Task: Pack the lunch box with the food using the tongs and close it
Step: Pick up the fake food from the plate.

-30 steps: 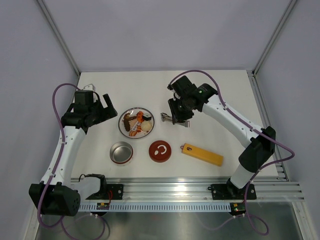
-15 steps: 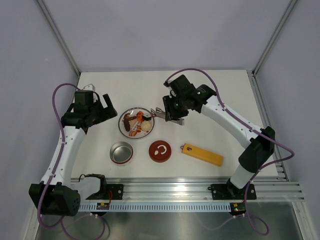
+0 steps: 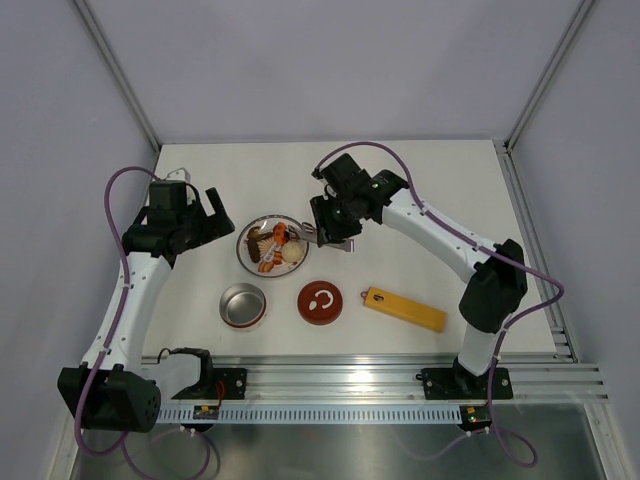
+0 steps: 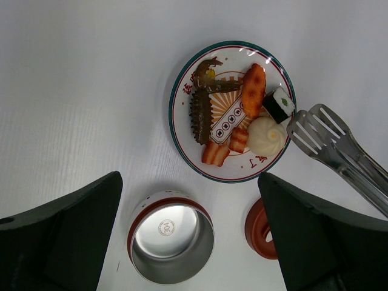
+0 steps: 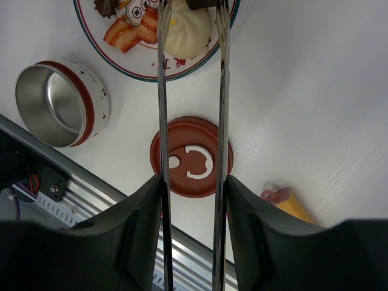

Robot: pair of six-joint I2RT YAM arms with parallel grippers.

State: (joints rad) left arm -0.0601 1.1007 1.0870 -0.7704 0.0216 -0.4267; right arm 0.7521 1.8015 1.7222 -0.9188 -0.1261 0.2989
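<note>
The slim silver metal tongs (image 5: 162, 91), tips cut off over the patterned plate (image 5: 185, 68), sit clamped in the right claw (image 5: 193, 185); the left claw (image 4: 188, 182) gapes wide.

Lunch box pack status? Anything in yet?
Done: the right gripper grips the tongs. In hand: the tong tips are at the edge of the plate, by the white bun; nothing is lifted. Left to do: the lunch box is empty, all the food sits on the plate, and the lid lies apart from the box. The left gripper is open, holding nothing.
</note>
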